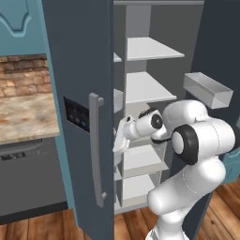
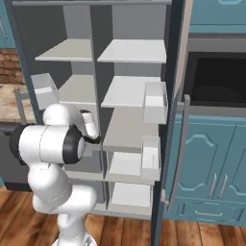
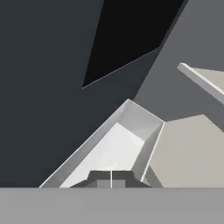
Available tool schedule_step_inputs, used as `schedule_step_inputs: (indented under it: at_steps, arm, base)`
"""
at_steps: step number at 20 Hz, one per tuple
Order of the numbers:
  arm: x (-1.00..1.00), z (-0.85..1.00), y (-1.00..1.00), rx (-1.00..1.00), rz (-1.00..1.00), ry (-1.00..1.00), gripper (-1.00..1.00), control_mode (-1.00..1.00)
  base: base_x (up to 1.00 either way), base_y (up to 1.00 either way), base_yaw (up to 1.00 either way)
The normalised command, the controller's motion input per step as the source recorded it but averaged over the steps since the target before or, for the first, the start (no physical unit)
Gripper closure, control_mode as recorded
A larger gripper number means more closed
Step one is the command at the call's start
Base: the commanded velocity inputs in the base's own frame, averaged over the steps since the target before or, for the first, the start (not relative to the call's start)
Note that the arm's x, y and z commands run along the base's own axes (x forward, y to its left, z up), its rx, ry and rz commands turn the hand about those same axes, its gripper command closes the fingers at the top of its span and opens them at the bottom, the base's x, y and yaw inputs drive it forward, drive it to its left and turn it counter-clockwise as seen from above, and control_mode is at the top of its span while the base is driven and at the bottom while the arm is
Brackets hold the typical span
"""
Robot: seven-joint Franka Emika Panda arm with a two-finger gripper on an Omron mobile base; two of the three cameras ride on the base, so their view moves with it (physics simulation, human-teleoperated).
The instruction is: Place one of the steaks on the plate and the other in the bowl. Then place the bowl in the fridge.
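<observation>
The fridge (image 1: 79, 70) stands with both doors open, its pale grey shelves (image 2: 129, 91) bare. My arm reaches into its left half at mid height, with the white hand (image 1: 123, 136) just behind the edge of the left door. In the hand view my gripper (image 3: 111, 179) is shut, its two dark fingertips pressed together with nothing between them. It points at a pale grey door bin (image 3: 118, 144) close ahead. The steaks, the plate and the bowl are out of view.
Door bins (image 1: 208, 89) (image 2: 154, 101) jut from the open right door (image 2: 173, 120). A stone counter (image 1: 23, 117) over a dark dishwasher (image 1: 28, 178) lies left of the fridge. An oven (image 2: 216, 81) and blue cabinets (image 2: 211, 163) are to the right.
</observation>
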Motion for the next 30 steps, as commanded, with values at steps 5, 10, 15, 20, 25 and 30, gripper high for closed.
schedule_step_inputs:
  at_steps: [5,10,15,20,25,30]
  arm:
    - [0.81,0.24,0.27,0.23,0.66,0.47,1.00,-1.00]
    - [0.75,0.18,0.42,0.28,0.69,0.51,1.00,-1.00]
    - [0.80,0.01,0.52,0.32,0.67,0.50,1.00,-1.00]
    - [0.78,0.00,0.53,0.34,0.70,0.47,1.00,-1.00]
    - [0.62,0.04,0.50,0.32,0.73,0.43,1.00,-1.00]
    - [0.00,0.60,-0.64,0.39,0.35,0.17,1.00,-1.00]
  base:
    - [0.00,0.00,0.00]
    - [0.00,0.00,0.00]
    - [0.00,0.00,0.00]
    - [0.00,0.00,0.00]
    - [0.00,0.00,0.00]
    - [0.00,0.00,0.00]
